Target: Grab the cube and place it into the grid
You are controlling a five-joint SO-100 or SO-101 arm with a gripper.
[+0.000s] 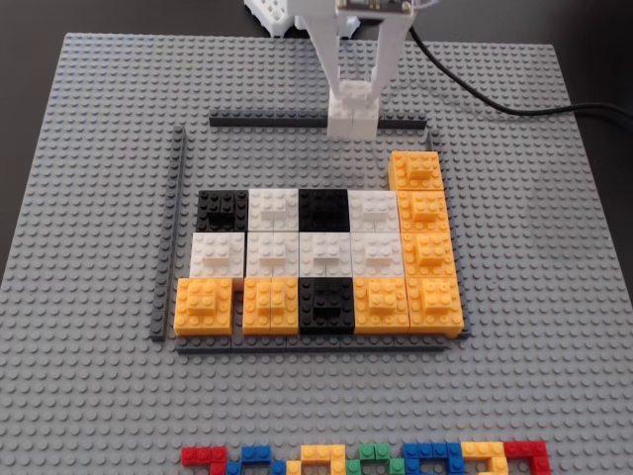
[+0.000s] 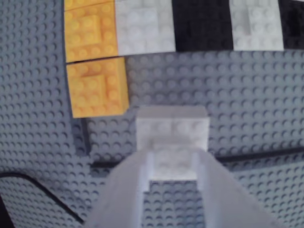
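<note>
Inspected in fixed view and wrist view. Landmark taken: the grid (image 1: 316,262).

Gripper (image 1: 353,91): white, two fingers, entering the fixed view from the top edge, directly above the grid's far border. Jaws narrow, closed on the raised piece atop the cube (image 1: 352,117). Confirmed in wrist view, fingers (image 2: 128,175) flanking the cube's top piece on both sides, gripper (image 2: 174,161) centred over it.

Cube: white, studded, located just beyond the grid's far dark strip (image 1: 267,121), over or on that strip line; contact with the strip or baseplate (image 1: 89,198) not determinable. Outside the block rows, separated from the nearest row by a band of bare baseplate. In wrist view, cube (image 2: 172,128) seen just beside the nearest orange block (image 2: 97,88), apart from it by a narrow gap.

Grid: three rows of square blocks. Far row black, white, black, white; middle row four white; near row orange, orange, black, orange. Orange column of four down the right side in fixed view, its topmost block (image 1: 416,168) projecting one row past the others. Open space between that top orange block and the far strip's left end. Left strip (image 1: 170,237) and near strip (image 1: 307,345) in place, slightly off the blocks.

Beyond the grid's near edge: row of small multicoloured bricks (image 1: 366,458) at the bottom of the fixed view. Black cable (image 1: 495,104) across the baseplate's far right corner.
</note>
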